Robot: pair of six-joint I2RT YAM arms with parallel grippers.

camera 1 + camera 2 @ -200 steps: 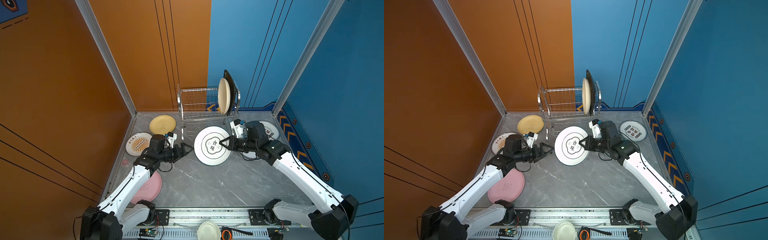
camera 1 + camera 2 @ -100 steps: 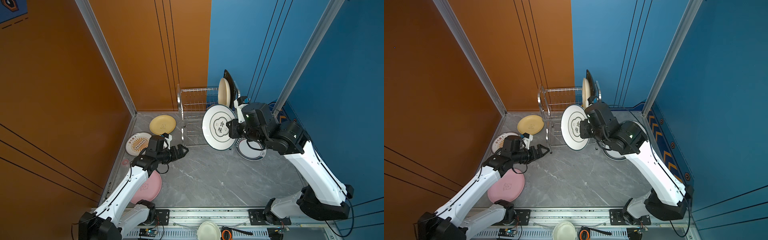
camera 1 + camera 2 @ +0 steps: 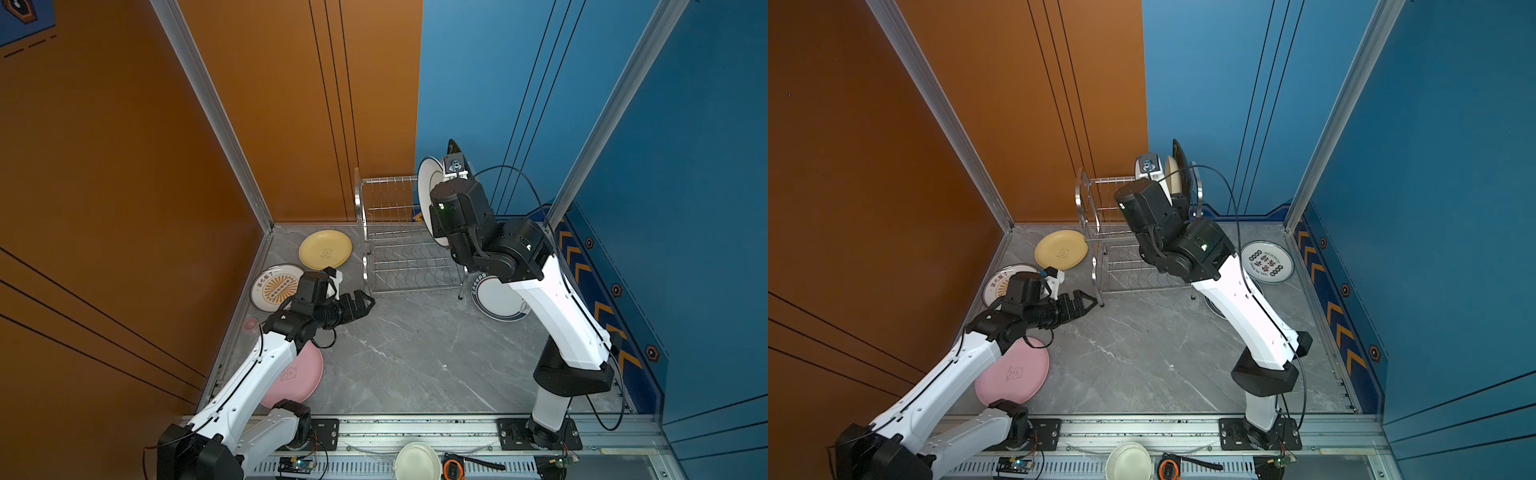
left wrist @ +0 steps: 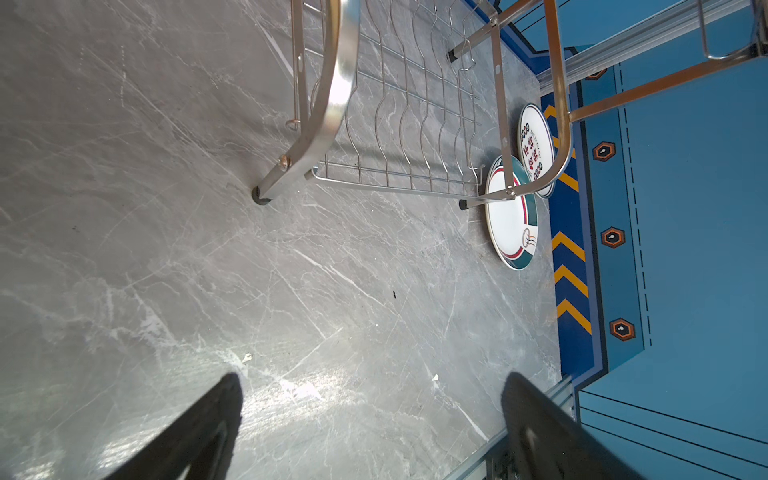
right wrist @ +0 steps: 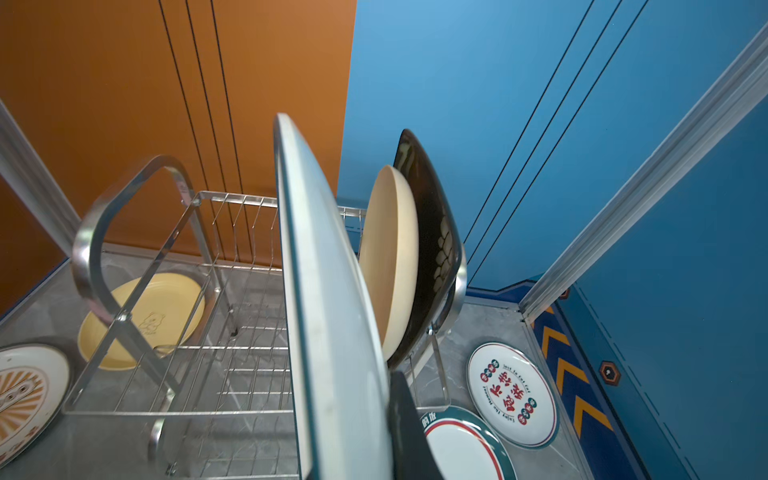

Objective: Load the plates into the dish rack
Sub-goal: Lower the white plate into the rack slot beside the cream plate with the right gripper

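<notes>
The steel dish rack (image 3: 395, 232) stands at the back of the table. My right gripper (image 5: 374, 424) is shut on a white dark-rimmed plate (image 5: 328, 291), held on edge over the rack's upper tier. That plate (image 3: 426, 183) is beside a cream plate (image 5: 390, 257) and a black plate (image 5: 436, 249) standing in the rack. Flat on the table lie a yellow plate (image 3: 325, 249), a sunburst plate (image 3: 276, 286), a pink plate (image 3: 297, 374), a green-rimmed white plate (image 3: 496, 301) and a white plate with characters (image 3: 1266, 262). My left gripper (image 3: 368, 303) is open and empty near the rack's front left leg (image 4: 262, 195).
A small white bowl (image 3: 417, 461) and an orange tool (image 3: 453, 467) sit on the front rail. A small pink ring (image 3: 249, 324) lies by the left wall. Orange and blue walls close in the table on three sides.
My right arm has raised the white plate it already held higher, turned it on edge and carried it up to the rack's top tier. My left gripper stayed open, shifting little.
</notes>
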